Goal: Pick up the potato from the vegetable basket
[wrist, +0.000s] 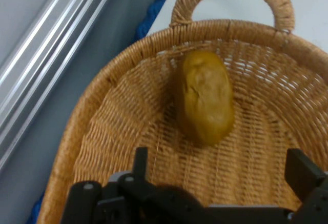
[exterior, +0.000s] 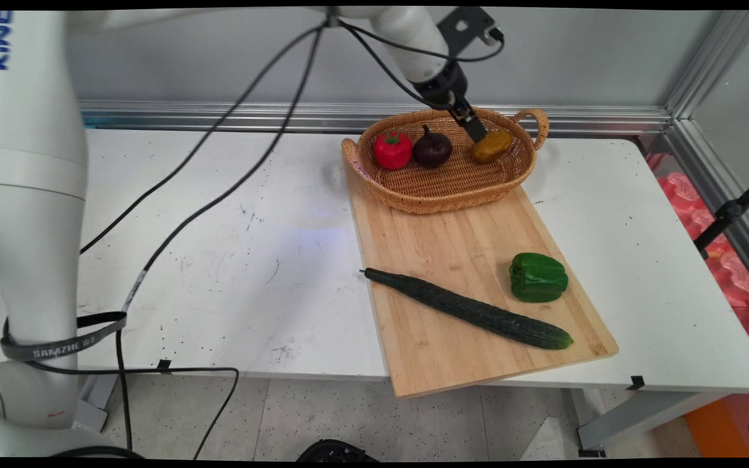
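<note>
The main view looks down across the surface (exterior: 251, 260) toward the wall, while the hand view peers closely into the basket (exterior: 413, 195) (wrist: 128, 131), which both share.

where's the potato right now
The potato lies inside the wicker basket at its right end, near the right handle, to the right of the dark onion. The open tool hangs just over it.

A white table (exterior: 270, 273), its top scuffed and marked, stands against a plain grey wall (exterior: 218, 58), with an aluminium rail (exterior: 218, 116) running along the back edge. A metal frame post (exterior: 706, 71) rises in the corner to the right. Below the near edge lies a speckled pale floor (exterior: 348, 409). Pink packing material (exterior: 725, 260) lies beside the table's right end.
</note>
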Action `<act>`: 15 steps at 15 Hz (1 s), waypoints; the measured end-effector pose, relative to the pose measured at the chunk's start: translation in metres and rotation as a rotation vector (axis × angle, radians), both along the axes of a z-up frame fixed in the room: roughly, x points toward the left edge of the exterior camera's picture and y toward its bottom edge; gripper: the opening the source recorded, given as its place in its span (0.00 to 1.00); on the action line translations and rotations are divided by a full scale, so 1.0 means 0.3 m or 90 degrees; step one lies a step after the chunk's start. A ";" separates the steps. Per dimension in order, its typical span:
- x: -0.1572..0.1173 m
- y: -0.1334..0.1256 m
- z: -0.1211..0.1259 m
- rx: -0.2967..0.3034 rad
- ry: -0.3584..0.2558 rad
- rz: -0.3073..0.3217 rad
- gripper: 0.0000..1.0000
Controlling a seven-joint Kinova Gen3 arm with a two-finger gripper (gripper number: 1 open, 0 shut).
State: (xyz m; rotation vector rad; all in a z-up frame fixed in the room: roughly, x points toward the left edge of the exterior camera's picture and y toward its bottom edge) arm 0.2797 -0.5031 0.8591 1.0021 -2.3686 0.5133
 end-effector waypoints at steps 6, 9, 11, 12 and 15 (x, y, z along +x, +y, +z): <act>-0.105 -0.139 -0.148 0.002 -0.011 -0.001 1.00; -0.141 -0.185 -0.203 0.007 -0.012 -0.008 1.00; -0.163 -0.213 -0.237 0.011 -0.011 -0.012 1.00; -0.172 -0.226 -0.251 0.013 -0.010 -0.014 1.00; -0.188 -0.253 -0.273 0.012 -0.005 -0.019 1.00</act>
